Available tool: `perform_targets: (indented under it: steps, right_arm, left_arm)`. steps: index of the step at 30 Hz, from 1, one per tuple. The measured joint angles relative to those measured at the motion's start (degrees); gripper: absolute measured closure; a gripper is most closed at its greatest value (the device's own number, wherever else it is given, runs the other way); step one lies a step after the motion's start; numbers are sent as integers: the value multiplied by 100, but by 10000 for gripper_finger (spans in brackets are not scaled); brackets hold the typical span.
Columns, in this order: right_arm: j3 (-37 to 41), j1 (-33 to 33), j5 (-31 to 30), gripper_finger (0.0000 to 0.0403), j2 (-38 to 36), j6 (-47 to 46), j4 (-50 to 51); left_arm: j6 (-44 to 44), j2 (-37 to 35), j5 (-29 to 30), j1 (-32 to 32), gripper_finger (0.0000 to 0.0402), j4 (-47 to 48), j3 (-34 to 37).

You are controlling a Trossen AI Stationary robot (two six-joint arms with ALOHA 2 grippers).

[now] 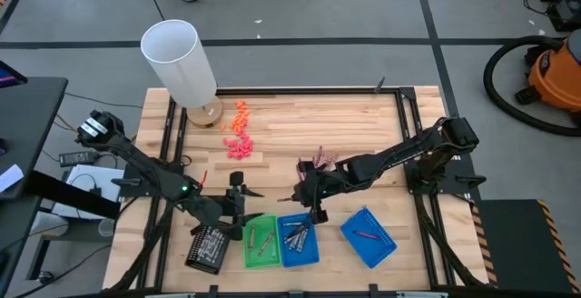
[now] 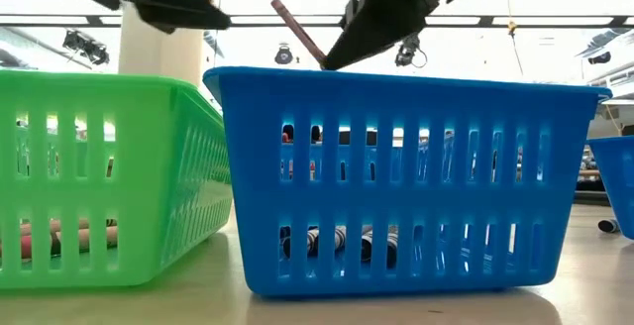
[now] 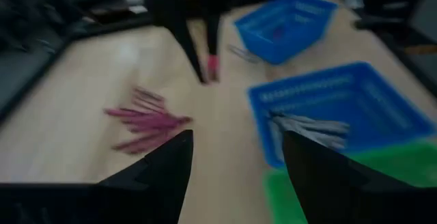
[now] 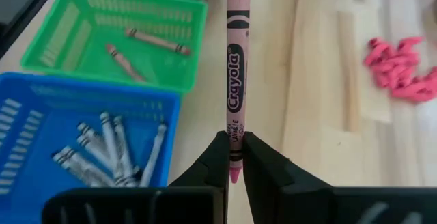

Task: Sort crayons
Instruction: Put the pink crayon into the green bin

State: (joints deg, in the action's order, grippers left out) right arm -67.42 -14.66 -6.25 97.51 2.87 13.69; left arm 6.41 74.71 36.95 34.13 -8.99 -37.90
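I am holding pink crayon [image 4: 236, 74] pinched in right gripper [image 4: 235, 157], over table beside middle blue tray [image 1: 297, 253]. Grey crayons [image 4: 109, 152] are lying in that tray. Brown crayons [image 4: 145, 42] are lying in green tray [image 4: 183, 8]. Left gripper [image 3: 235, 162] is hovering near green tray, fingers apart, holding nothing. Pink crayon pile [image 3: 147, 120] is sitting on table farther off.

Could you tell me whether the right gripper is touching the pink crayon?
Touching: the right wrist view shows the right gripper clamped shut on the pink crayon near one end.
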Motion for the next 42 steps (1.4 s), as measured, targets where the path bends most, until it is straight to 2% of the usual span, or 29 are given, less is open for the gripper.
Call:
perform_targets:
  steps: [5, 14, 20, 33, 38, 42]
  right_arm:
    - [1, 3, -307, 366, 0, 41, -282]
    - [2, 2, -323, 366, 0, 180, -676]
    - [2, 4, -325, 366, 0, 180, -766]
    - [2, 4, -338, 364, 0, 178, -813]
    - [2, 4, -337, 347, 0, 82, -809]
    - [2, 0, -301, 318, -36, -48, -598]
  left_arm:
    - [-450, 225, 110, -224, 164, -772, 1]
    - [-705, 338, -13, -512, 171, -1459, 3]
    - [-702, 338, -223, -678, 221, -1595, 3]
    - [-710, 338, -241, -708, 326, -1696, 3]
    - [-707, 338, -251, -707, 368, -1696, 3]
    - [-672, 336, -312, -695, 376, -1652, 3]
